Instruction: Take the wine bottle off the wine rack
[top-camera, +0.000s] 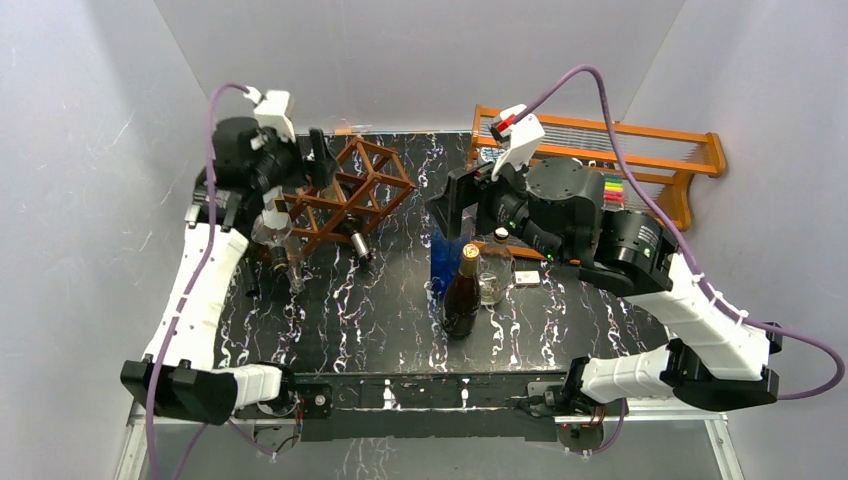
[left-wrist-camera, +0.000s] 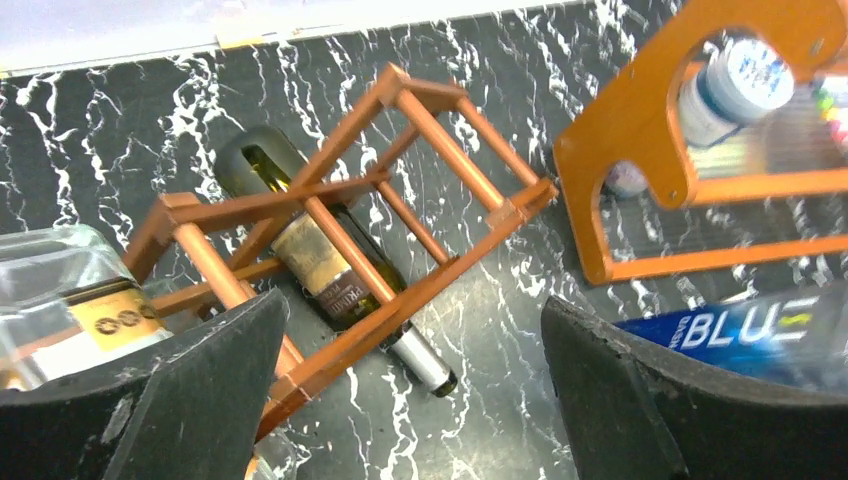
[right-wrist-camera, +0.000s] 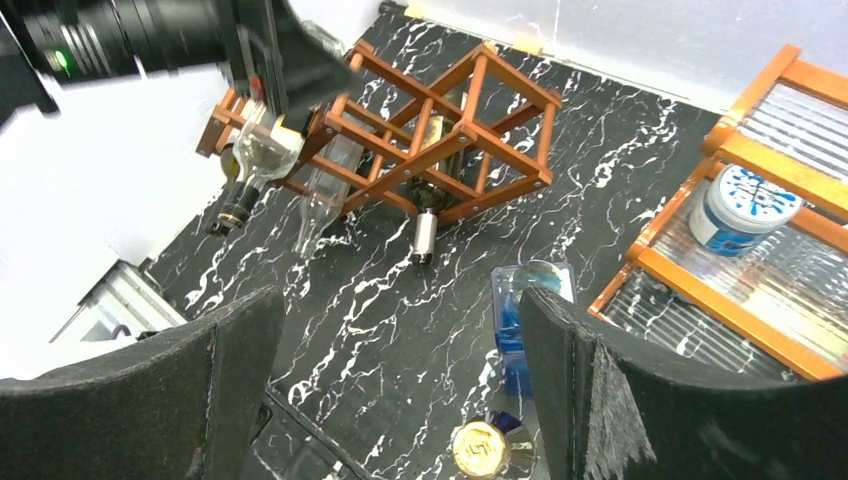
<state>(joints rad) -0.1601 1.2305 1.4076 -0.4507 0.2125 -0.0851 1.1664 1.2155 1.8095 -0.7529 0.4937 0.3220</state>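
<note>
**Clearances.** The dark reddish-brown wooden lattice wine rack (top-camera: 352, 192) is sitting at the rear left of the black white-veined table top (top-camera: 380, 320), close to the white left wall (top-camera: 80, 200). The dark green wine bottle with a tan label (left-wrist-camera: 330, 270) is lying in a lower cell toward the rack's right end. Its base is pointing to the rear and its silver-capped neck is sticking out of the frame toward the near edge. Bare table is lying in front of that neck and to its right. Clear glass bottles (top-camera: 272, 232) are occupying the rack's left end, with their necks also projecting forward.

Right of centre, a tall blue bottle (top-camera: 440, 262), a dark brown bottle with a gold cap (top-camera: 462, 295) and a squat clear bottle (top-camera: 495, 270) are standing close together, well apart from the rack. The orange shelf unit with clear shelves (top-camera: 600, 128) is lining the rear right edge.

**Arm pose.** The left arm is reaching up along the left wall, and its wrist is hovering above the rack's left end. The left gripper (left-wrist-camera: 410, 330) is looking down on the wine bottle with its fingers spread wide, and it is gripping nothing.

The right arm is bending inward from the right, with its wrist raised above the standing bottles. The right gripper (right-wrist-camera: 398, 300) is facing the rack with its fingers likewise spread wide and empty.
</note>
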